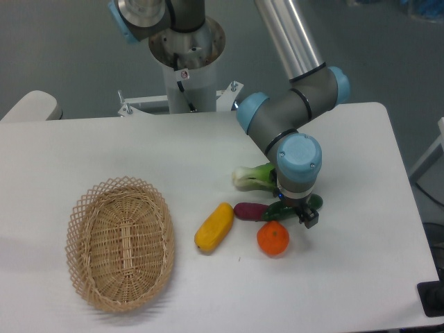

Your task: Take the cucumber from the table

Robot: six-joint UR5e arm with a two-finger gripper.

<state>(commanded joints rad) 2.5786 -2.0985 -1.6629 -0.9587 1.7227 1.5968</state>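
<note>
From the fixed camera I see the white bench (104, 149) filling most of the frame, with the arm coming down from the top centre and bending back over the right of centre. The wrist, with its blue cap, sits directly above the cucumber (313, 203), so only bits of it show: a dark green rounded end poking out to the right of the wrist, and a sliver of green on the left side near the purple eggplant (250, 211). From those two bits its long axis runs roughly left to right across the frame, tilted slightly so the right end sits a little higher. It lies on the bench right of centre, just below the bok choy (255, 175) and just above and right of the orange (273, 238).

The gripper (295, 214) is down at the cucumber, mostly hidden under the wrist. One dark finger (309, 219) shows at the lower right, close against the cucumber. The fingers stand wide open and do not have hold of it.

A yellow vegetable (214, 226) lies left of the eggplant, angled up to the right. A wicker basket (120, 242) sits at lower left, well apart from the rest.
</note>
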